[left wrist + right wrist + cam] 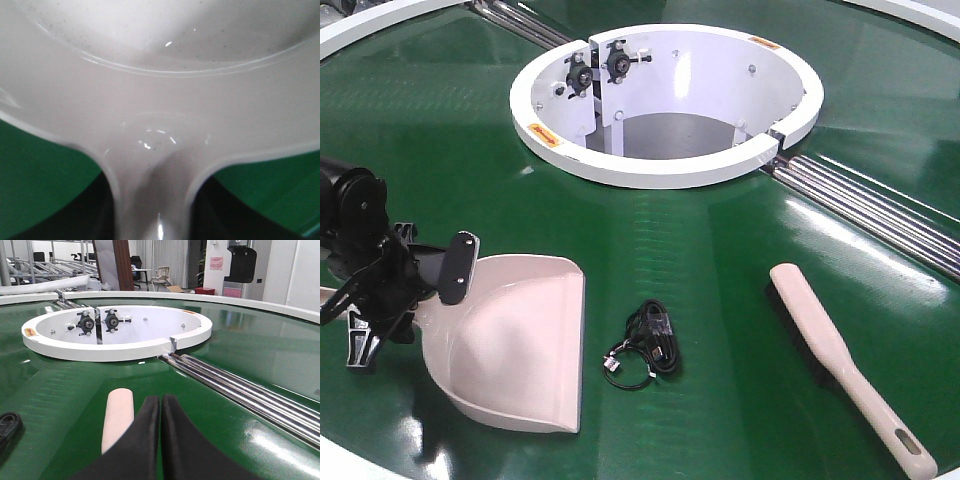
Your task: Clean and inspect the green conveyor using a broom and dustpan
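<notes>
The beige dustpan [520, 340] lies on the green conveyor [720, 260] at the left, its lip facing right. My left gripper [440, 290] is shut on the neck where its handle joins the scoop. In the left wrist view the handle [152, 200] runs between two dark fingers [95, 215] that press its sides. The broom [830, 350] lies flat at the right, handle toward the near edge. My right gripper [161, 405] is shut on nothing, raised over the belt just right of the broom [117, 420]. It is outside the exterior view.
A tangled black cable [650, 345] lies on the belt between dustpan and broom, and shows at the far left of the right wrist view [7, 425]. The white ring hub [660, 165] stands behind, with steel rollers [880, 205] running off to the right.
</notes>
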`<state>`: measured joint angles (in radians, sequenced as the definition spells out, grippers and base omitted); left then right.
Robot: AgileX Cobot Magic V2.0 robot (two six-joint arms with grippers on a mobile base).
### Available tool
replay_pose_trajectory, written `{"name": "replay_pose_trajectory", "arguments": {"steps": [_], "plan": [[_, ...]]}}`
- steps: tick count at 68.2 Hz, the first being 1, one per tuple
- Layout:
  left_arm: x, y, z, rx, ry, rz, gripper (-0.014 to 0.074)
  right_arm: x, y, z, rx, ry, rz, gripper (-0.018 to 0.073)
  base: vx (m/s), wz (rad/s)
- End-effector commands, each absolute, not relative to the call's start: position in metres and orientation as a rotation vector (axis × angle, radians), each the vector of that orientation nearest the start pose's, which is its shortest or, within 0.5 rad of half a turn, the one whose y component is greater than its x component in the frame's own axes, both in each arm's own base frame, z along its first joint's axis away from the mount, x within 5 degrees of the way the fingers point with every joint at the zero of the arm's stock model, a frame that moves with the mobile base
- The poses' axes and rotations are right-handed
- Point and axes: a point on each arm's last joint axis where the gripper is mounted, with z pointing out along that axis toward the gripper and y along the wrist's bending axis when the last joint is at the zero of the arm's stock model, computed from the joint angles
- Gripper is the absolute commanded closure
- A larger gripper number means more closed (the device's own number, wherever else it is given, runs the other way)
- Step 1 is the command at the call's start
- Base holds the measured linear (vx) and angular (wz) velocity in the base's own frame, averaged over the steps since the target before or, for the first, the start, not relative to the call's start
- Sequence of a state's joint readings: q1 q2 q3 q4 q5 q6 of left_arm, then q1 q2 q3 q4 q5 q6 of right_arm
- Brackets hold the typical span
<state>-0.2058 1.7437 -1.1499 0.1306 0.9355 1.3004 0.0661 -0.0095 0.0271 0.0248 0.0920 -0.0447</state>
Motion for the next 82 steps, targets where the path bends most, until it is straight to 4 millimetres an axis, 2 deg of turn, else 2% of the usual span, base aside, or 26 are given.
{"name": "replay_pose_trajectory", "arguments": {"steps": [1, 82], "plan": [[0.3236, -0.0619, 0.2204, -2.299, -2.268, -0.301, 0.0604, 0.0561, 0.0037, 0.1968, -0.069, 1.519, 0.032, 0.0568, 0.0, 0.0], [0.3246, -0.0621, 0.2205, -2.304, -2.278, -0.307, 0.0604, 0.0561, 0.0037, 0.1968, -0.082, 1.518, 0.017, 0.0568, 0.0, 0.0]]}}
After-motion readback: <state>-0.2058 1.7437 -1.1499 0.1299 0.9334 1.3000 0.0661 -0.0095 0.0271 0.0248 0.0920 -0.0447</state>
